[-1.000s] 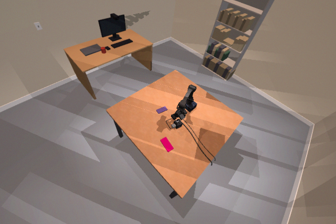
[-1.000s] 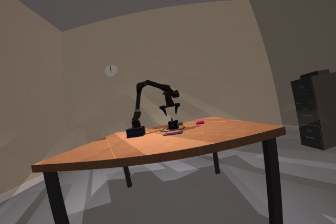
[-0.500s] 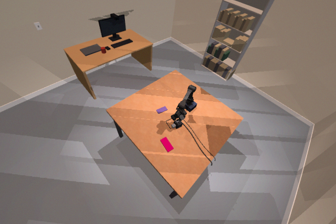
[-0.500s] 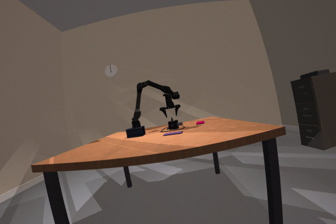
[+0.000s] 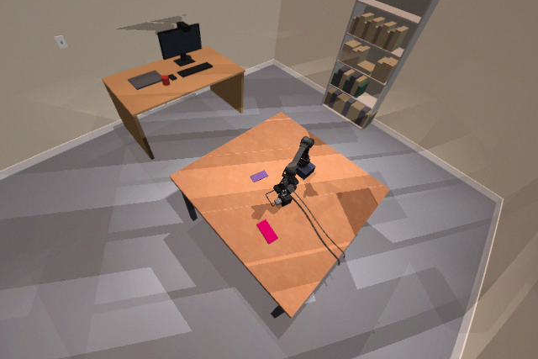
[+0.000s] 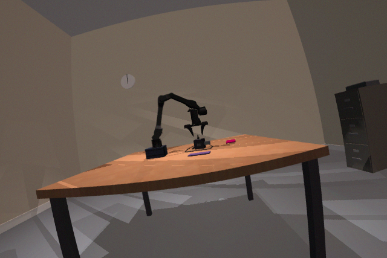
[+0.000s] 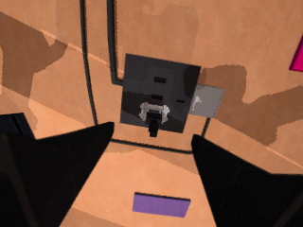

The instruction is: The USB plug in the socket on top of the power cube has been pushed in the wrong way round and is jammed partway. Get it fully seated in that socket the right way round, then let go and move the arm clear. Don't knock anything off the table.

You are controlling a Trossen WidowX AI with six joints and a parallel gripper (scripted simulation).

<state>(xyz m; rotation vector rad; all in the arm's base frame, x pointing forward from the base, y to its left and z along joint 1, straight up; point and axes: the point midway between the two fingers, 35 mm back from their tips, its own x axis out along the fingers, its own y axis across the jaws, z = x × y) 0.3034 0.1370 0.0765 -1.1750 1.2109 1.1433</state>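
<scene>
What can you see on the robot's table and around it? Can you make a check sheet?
Surface: wooden table, sunlit stripes across it.
Job's things: dark power cube; USB plug standing in its top socket.
Clutter: purple card; pink card.
Gripper: gripper open, hovering above the plug, holding nothing.
Cables: black cables running from the cube to the table edge.
Surroundings: bookshelf, desk with monitor, filing cabinet, wall clock.
</scene>
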